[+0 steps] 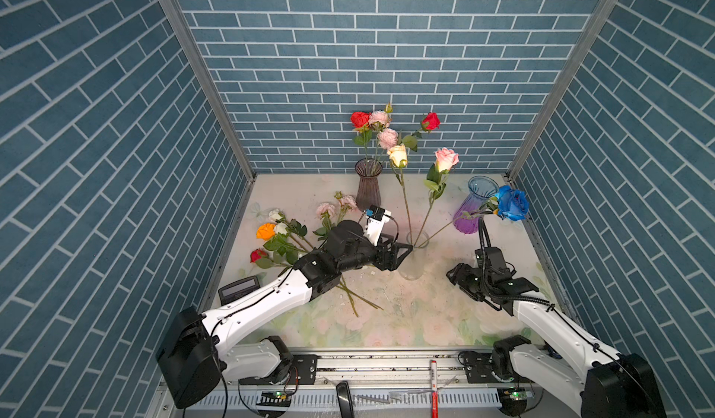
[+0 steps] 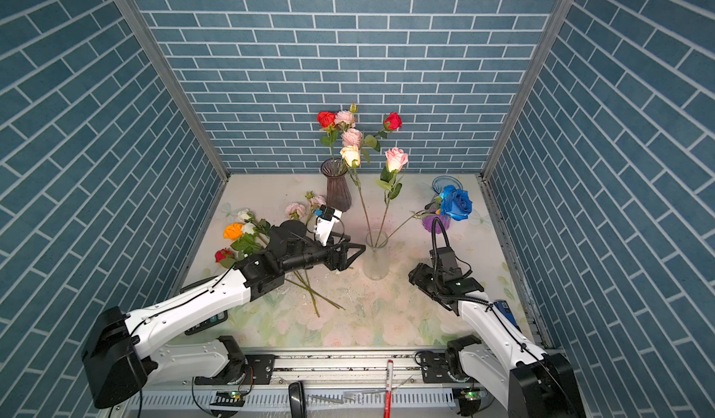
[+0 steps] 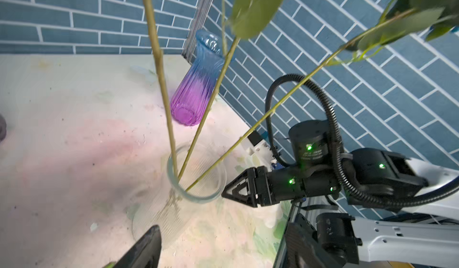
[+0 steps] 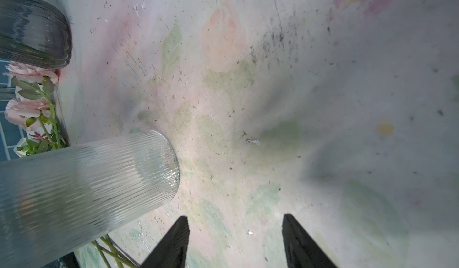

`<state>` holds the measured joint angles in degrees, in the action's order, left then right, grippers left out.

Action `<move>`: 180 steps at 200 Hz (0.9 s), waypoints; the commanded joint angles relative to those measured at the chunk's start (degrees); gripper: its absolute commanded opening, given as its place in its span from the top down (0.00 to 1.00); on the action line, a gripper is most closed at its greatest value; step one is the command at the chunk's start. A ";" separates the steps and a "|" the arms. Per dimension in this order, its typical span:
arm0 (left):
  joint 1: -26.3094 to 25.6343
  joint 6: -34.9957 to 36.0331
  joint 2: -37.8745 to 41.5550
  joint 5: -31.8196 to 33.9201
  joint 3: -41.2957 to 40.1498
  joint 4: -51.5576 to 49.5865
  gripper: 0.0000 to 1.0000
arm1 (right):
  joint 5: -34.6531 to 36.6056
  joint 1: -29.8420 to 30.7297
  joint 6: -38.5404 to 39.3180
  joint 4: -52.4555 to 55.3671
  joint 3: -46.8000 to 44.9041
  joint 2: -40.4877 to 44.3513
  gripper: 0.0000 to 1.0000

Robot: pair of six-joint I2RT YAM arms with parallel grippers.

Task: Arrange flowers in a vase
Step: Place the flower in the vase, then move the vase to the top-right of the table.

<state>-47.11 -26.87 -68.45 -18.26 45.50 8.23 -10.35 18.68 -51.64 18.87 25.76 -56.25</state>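
I've got my left gripper (image 1: 405, 253) right at the rim of the clear vase (image 1: 412, 267), jaws spread, nothing in them. The cream rose (image 1: 397, 155), pink rose (image 1: 445, 159) and blue rose (image 1: 512, 202) stand in that vase, stems fanned out. The right gripper (image 4: 234, 216) sits near the vase's other side, parted and empty. Loose flowers (image 1: 266, 231) lie to the left of the vase, around and under the left arm.
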 commanded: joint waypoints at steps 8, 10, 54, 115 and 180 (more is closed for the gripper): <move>-0.43 -1.00 2.66 1.88 -7.83 9.20 0.19 | -0.13 -0.30 -0.48 1.31 0.96 -0.79 0.38; -0.50 -1.06 2.80 2.02 -8.52 10.12 0.19 | -0.11 -0.31 -0.48 1.33 0.96 -0.84 0.38; -1.05 -11.54 -4.51 4.73 -23.47 43.51 0.14 | -0.41 -0.31 -0.48 1.29 1.05 -1.14 0.38; -3.67 -12.00 -18.92 1.56 -19.22 60.06 0.00 | -0.72 -0.32 -0.31 1.21 1.22 -2.02 0.38; -11.53 3.93 -15.91 16.37 -18.52 53.77 0.00 | -0.71 -0.31 -0.30 1.39 0.89 -1.25 0.38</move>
<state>-55.46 -32.16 -86.63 -10.11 25.54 63.79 -10.98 18.61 -51.62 18.94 25.76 -58.00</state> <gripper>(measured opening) 0.996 0.617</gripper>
